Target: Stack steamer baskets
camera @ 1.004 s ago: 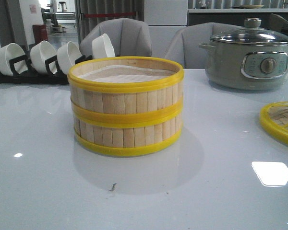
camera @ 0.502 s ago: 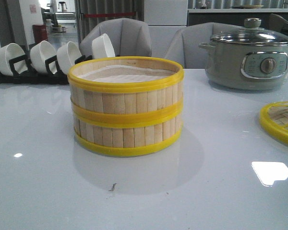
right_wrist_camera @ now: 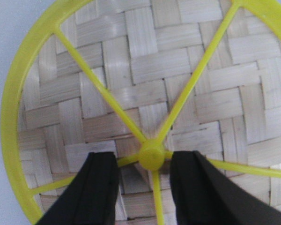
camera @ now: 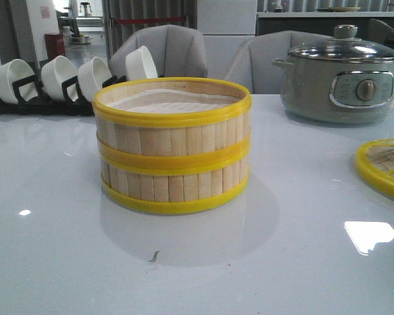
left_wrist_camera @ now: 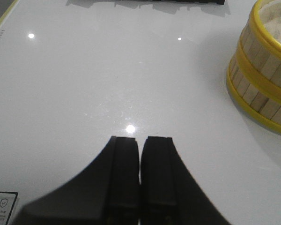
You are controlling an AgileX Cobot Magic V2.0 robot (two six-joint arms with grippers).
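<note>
Two steamer baskets (camera: 173,147) stand stacked one on the other at the middle of the white table, with yellow rims and a white liner inside the top one. The stack also shows in the left wrist view (left_wrist_camera: 264,79). My left gripper (left_wrist_camera: 140,140) is shut and empty, well above bare table to the side of the stack. My right gripper (right_wrist_camera: 143,161) is open just above the flat woven lid (right_wrist_camera: 154,84), its fingers on either side of the yellow knob (right_wrist_camera: 152,154). Neither gripper shows in the front view.
The woven lid (camera: 384,164) lies at the table's right edge. A grey cooker with a glass lid (camera: 345,72) stands at the back right. A black rack with several white bowls (camera: 59,79) is at the back left. Two grey chairs stand behind the table.
</note>
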